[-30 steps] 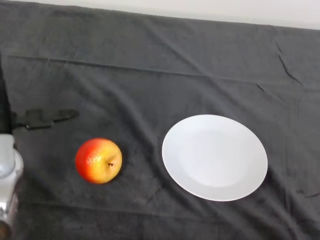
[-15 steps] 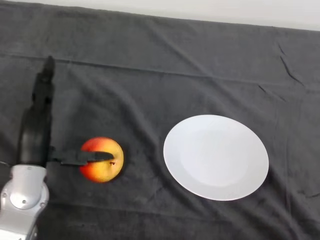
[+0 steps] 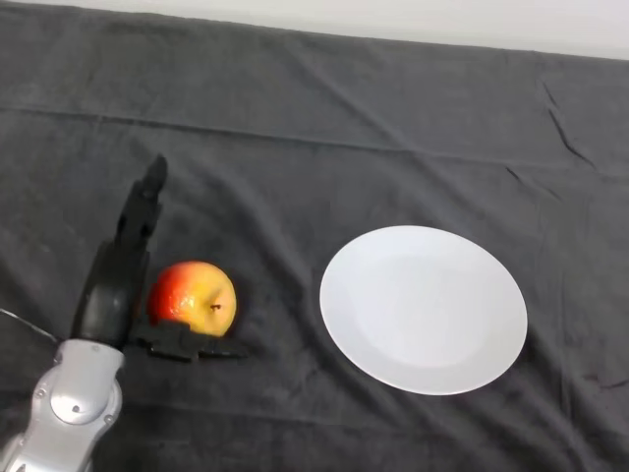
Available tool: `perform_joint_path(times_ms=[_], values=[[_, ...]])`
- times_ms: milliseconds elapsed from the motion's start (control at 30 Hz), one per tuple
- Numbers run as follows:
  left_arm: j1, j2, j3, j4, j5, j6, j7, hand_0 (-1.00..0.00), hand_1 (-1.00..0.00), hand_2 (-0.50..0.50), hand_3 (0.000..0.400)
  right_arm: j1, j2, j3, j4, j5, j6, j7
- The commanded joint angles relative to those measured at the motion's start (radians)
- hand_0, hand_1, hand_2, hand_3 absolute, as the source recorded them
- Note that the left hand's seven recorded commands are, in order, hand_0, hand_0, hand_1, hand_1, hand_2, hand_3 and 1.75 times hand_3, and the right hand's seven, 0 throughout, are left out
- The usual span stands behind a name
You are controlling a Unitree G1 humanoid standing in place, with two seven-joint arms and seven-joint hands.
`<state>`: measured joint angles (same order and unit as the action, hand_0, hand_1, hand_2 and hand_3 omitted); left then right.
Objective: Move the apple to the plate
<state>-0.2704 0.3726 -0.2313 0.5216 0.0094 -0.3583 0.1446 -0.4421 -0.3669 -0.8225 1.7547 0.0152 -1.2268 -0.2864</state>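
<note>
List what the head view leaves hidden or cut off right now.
- Left and underside of the apple: hidden by the robot hand and the apple's own bulk.
- Whether the robot hand touches the apple: cannot tell.
- Forearm: cut off by the lower left edge.
- Dark cloth: runs past the picture's edges.

We see the apple (image 3: 193, 298), red on its left flank and yellow toward the right, lying on the dark cloth in the table's left half, nearer the front edge, its short brown stem pointing right. The plate (image 3: 424, 309) is round, white and bare, lying flat to the right of centre, well apart from the apple.
</note>
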Motion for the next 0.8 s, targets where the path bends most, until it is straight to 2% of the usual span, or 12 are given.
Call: perform_joint_path(times_ms=[33,200,233,300,367,400,433,467,533,567,600,800], values=[[-0.079,-0.007,-0.030,0.036,0.029,0.006,-0.014,0.00,0.00,0.00,0.000,0.126,0.129,0.0018,0.047,0.0094,0.029,-0.0007],[-0.097,-0.012,-0.044,0.080,0.034,0.001,-0.023,0.00,0.00,0.00,0.000,0.126,0.129,0.0026,0.047,0.0105,0.028,-0.0004],[-0.101,-0.012,-0.046,0.088,0.035,0.000,-0.025,-0.31,0.00,-0.15,0.124,0.126,0.129,0.0028,0.047,0.0107,0.028,-0.0003],[-0.108,-0.013,-0.050,0.100,0.035,-0.001,-0.029,-1.00,0.00,-0.50,0.400,0.126,0.129,0.0030,0.047,0.0111,0.028,-0.0002],[-0.113,-0.012,-0.053,0.108,0.036,-0.002,-0.031,-1.00,0.00,-0.50,0.400,0.126,0.129,0.0033,0.048,0.0115,0.028,-0.0001],[-0.115,-0.012,-0.054,0.110,0.037,-0.003,-0.031,-1.00,-0.18,-0.41,0.400,0.126,0.129,0.0034,0.048,0.0116,0.028,-0.0001],[-0.116,-0.013,-0.056,0.111,0.039,-0.003,-0.031,-1.00,-0.31,-0.35,0.400,0.126,0.129,0.0035,0.048,0.0118,0.028,0.0000],[-0.117,-0.013,-0.058,0.111,0.040,-0.004,-0.030,-1.00,-0.54,-0.23,0.400,0.126,0.129,0.0036,0.048,0.0120,0.028,0.0000],[-0.118,-0.013,-0.061,0.110,0.044,-0.006,-0.027,-1.00,-0.68,-0.16,0.400,0.126,0.129,0.0039,0.048,0.0123,0.028,0.0001],[-0.119,-0.013,-0.062,0.110,0.046,-0.007,-0.026,-1.00,-0.93,-0.04,0.400,0.126,0.129,0.0040,0.048,0.0125,0.028,0.0002],[-0.120,-0.012,-0.063,0.109,0.047,-0.008,-0.025,-1.00,-1.00,0.00,0.400,0.126,0.129,0.0041,0.048,0.0126,0.028,0.0002],[-0.140,-0.010,-0.065,0.101,0.057,-0.011,-0.016,-1.00,-1.00,0.00,0.400,0.126,0.129,0.0047,0.048,0.0135,0.028,0.0005]])
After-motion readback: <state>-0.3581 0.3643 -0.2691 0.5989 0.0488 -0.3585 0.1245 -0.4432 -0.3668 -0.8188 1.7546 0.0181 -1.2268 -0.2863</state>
